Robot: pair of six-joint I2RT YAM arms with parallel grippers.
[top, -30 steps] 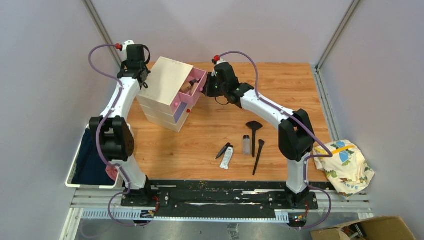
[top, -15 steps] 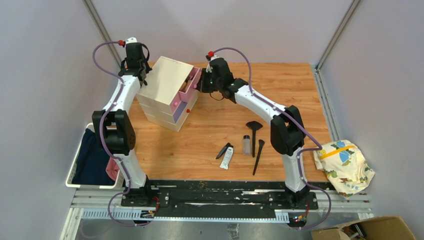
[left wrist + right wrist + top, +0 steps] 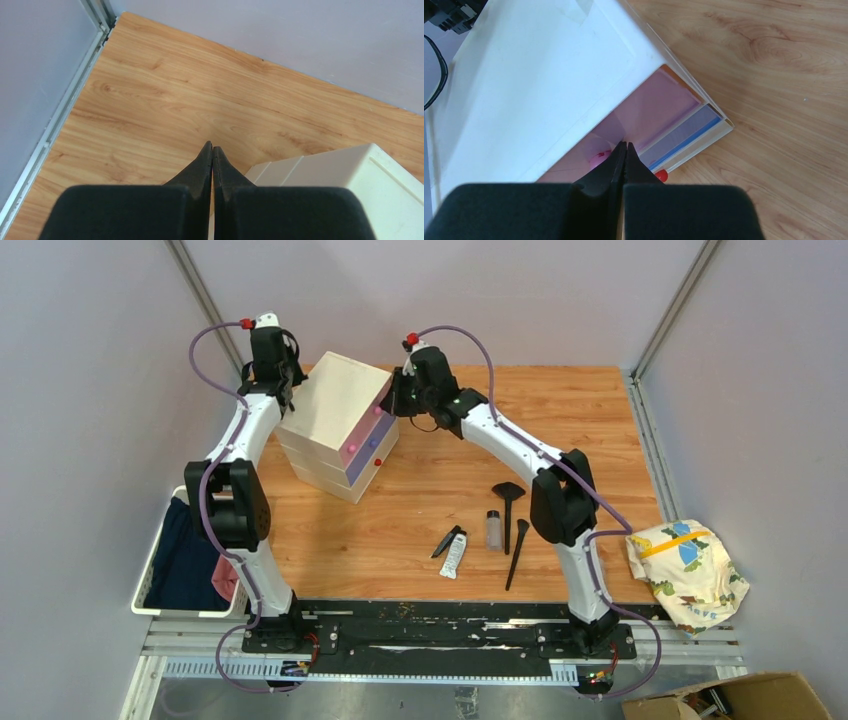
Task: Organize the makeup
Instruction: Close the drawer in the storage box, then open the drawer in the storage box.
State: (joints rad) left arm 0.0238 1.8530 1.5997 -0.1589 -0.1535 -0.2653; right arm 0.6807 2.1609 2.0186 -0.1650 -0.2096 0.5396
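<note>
A white squeeze tube (image 3: 455,555), a small clear bottle (image 3: 493,529) and slim black brushes (image 3: 508,510) (image 3: 516,553) (image 3: 447,540) lie on the wooden table at the near middle. The cream drawer box (image 3: 335,425) stands at the back left with its pink top drawer (image 3: 644,117) pushed in. My right gripper (image 3: 625,145) is shut and empty, its tips against the pink drawer front (image 3: 392,403). My left gripper (image 3: 212,146) is shut and empty behind the box's back corner (image 3: 278,380).
A white basket (image 3: 150,570) with dark cloth hangs off the table's left edge. A patterned cloth bundle (image 3: 690,570) lies at the right edge. A cardboard box (image 3: 740,698) sits at the bottom right. Grey walls enclose the back and sides.
My right gripper moved left against the pink top drawer, which slid from open to closed, hiding the items inside. The left arm stayed at the box's back.
</note>
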